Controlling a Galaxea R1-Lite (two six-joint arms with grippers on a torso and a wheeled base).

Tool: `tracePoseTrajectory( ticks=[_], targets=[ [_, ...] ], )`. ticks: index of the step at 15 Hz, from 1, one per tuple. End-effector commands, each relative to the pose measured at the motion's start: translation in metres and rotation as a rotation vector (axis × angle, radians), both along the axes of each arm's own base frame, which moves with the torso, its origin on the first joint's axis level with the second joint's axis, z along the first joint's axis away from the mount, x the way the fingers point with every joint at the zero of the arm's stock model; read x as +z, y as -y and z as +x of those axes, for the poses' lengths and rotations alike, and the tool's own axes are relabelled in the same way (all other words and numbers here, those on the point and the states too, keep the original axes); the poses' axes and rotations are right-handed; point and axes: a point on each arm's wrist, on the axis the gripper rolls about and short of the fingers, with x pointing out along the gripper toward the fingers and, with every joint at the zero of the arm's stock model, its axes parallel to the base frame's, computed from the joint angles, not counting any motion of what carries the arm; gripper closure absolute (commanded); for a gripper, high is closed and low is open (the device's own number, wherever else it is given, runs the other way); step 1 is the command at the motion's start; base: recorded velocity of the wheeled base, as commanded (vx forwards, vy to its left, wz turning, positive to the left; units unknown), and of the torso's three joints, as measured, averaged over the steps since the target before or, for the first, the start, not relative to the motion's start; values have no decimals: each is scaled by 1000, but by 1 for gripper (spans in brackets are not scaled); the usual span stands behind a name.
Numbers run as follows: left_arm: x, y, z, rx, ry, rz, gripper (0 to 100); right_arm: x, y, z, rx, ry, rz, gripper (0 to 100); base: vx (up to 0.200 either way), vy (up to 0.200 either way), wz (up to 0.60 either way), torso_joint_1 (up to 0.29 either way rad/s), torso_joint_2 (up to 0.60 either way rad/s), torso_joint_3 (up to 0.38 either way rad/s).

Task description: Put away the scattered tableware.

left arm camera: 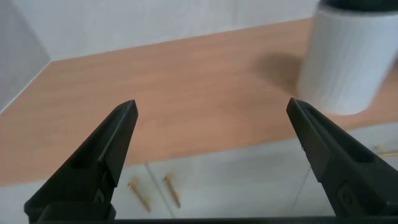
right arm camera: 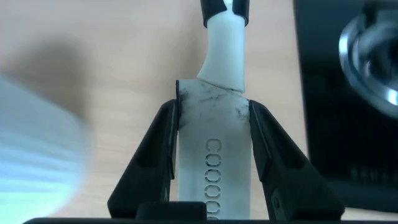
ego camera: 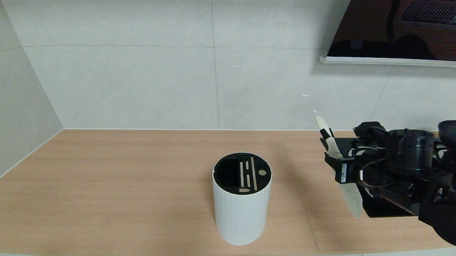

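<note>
In the head view, the right gripper point(ego camera: 333, 157) is clamped on a pale knife point(ego camera: 350, 196), held clear above the wooden counter point(ego camera: 131, 177). Its handle points up and back toward the wall, and its blade slants down toward the counter's front edge. The white slotted holder point(ego camera: 240, 206) stands well apart toward the robot's left. In the left wrist view, the left gripper point(left arm camera: 211, 112) has its fingers spread wide with nothing between them, off the counter's point(left arm camera: 186, 93) front edge, and the holder point(left arm camera: 348, 62) is off to one side. In the right wrist view, the right gripper's point(right arm camera: 212, 118) fingers press on the two edges of the flat blade just below the handle of the knife point(right arm camera: 224, 43). The knife looks light and stiff, probably smooth and brittle, so this edge grip could let it slip or pivot. The thicker handle would likely be the safer place to hold it.
</note>
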Motion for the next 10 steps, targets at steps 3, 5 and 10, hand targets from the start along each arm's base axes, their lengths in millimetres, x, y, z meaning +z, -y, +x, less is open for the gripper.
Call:
tracePoseTrajectory(
  ticks=[3,5,10],
  targets=[
    [106,6,45,-265,-217,-24,0,73,-24,-19,98,165,73,100,0,0,0,0,0,0],
    [147,11,95,-410,-295,-53,0,90,-41,-18,143,216,102,100,0,0,0,0,0,0],
    [153,66,209,-654,-422,-198,0,94,-84,-35,282,206,115,100,0,0,0,0,0,0]
  ],
)
